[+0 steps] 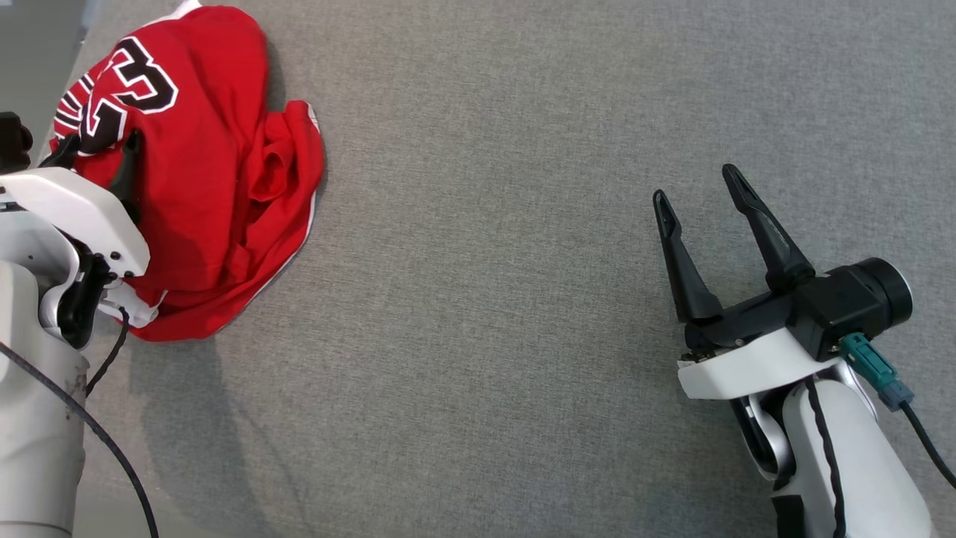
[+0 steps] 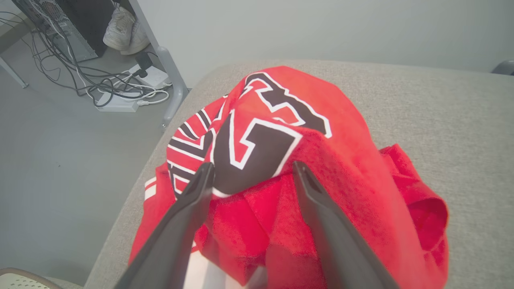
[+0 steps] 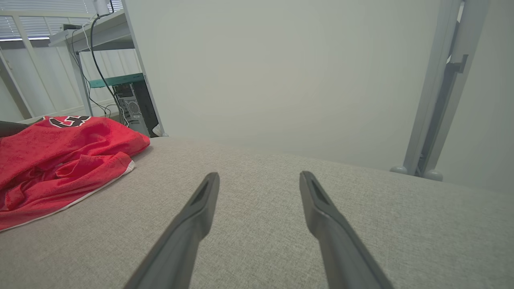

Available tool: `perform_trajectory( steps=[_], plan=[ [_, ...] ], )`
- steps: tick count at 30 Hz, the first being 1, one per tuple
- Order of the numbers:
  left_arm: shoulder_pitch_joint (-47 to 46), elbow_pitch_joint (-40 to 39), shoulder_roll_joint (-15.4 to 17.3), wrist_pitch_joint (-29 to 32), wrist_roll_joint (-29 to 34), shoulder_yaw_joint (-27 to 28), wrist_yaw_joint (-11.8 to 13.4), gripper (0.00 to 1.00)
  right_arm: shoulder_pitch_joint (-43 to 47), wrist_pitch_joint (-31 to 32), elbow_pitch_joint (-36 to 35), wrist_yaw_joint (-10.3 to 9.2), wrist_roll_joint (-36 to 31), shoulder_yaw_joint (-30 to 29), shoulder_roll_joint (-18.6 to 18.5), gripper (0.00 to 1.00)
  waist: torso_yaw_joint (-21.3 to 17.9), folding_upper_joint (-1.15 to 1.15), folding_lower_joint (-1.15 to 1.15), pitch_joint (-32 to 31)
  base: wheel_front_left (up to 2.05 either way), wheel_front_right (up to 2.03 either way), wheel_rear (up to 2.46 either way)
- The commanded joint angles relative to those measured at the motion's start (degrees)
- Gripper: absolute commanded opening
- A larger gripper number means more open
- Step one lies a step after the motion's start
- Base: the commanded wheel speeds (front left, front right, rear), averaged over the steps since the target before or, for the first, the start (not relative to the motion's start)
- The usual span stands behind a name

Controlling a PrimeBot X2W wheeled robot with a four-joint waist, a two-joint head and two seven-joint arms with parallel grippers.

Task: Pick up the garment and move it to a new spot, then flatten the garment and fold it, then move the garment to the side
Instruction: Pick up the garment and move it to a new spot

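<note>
Garment (image 1: 216, 187): red jersey, black numerals outlined in white, white trim on the hem. It is crumpled in a heap at 10 o'clock in the head view, right at the left edge of the grey fabric table top (image 1: 485, 314). The numerals face up at the heap's 11 o'clock end. A bunched fold sticks out toward 3 o'clock, and the hem runs down toward 7 o'clock.

Left gripper (image 1: 97, 149): 9 o'clock in the head view, over the left part of the heap. Jaws spread wide, nothing pinched. In the left wrist view both fingers (image 2: 188, 216) lie over the cloth, tips at the lower edge of a black numeral, red folds in the gap. Can't tell whether the tips touch the fabric or sit just above it.

Right gripper (image 1: 696, 187): 4 o'clock in the head view, well apart from the garment, over bare table top, fingers pointing about 11 o'clock. Jaws released wide, empty. The right wrist view has the jersey at 9 o'clock, a computer tower (image 3: 134, 106) at 10 o'clock and a grey post (image 3: 433, 100) at 2 o'clock.

Left wrist view, floor off the table edge at 10–11 o'clock: tangled cables (image 2: 96, 80), power strip (image 2: 116, 106), shoes (image 2: 122, 32), desk leg (image 2: 170, 76).
</note>
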Motion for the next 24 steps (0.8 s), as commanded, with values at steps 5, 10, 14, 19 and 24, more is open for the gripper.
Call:
perform_trajectory(
  steps=[5,10,14,19,24],
  plan=[
    [-2.8,3.8,1.2,2.3,-1.1,-1.3,-0.5,1.00,-0.8,0.1,-0.4,-0.02,-0.4,-0.1,-0.3,1.00,-0.9,0.00,0.00,0.9,0.00,0.00,0.00],
    [-4.3,6.3,1.6,1.5,-2.7,-1.5,-0.6,0.00,-0.9,-0.2,0.2,-0.02,0.1,0.3,-0.3,1.00,-1.2,0.00,0.00,0.8,0.00,0.00,0.00],
    [-4.5,7.2,2.0,-1.7,-3.0,-1.5,-0.6,0.00,-0.6,-0.5,1.0,-0.02,0.4,0.3,-0.3,1.00,-1.1,0.00,0.00,-0.4,0.00,0.00,0.00],
    [-4.8,6.6,2.5,-6.9,-3.2,-1.0,-0.5,0.00,0.5,-0.9,2.1,-0.02,1.4,0.6,-0.3,1.00,-0.8,0.00,0.00,-3.5,0.00,0.00,0.00],
    [-5.7,3.5,2.1,-11.6,-4.4,-0.2,-0.5,0.00,1.5,-1.1,3.1,-0.02,3.0,0.7,-0.3,1.00,-0.5,0.00,0.00,-7.3,0.00,0.00,0.00]
  ],
)
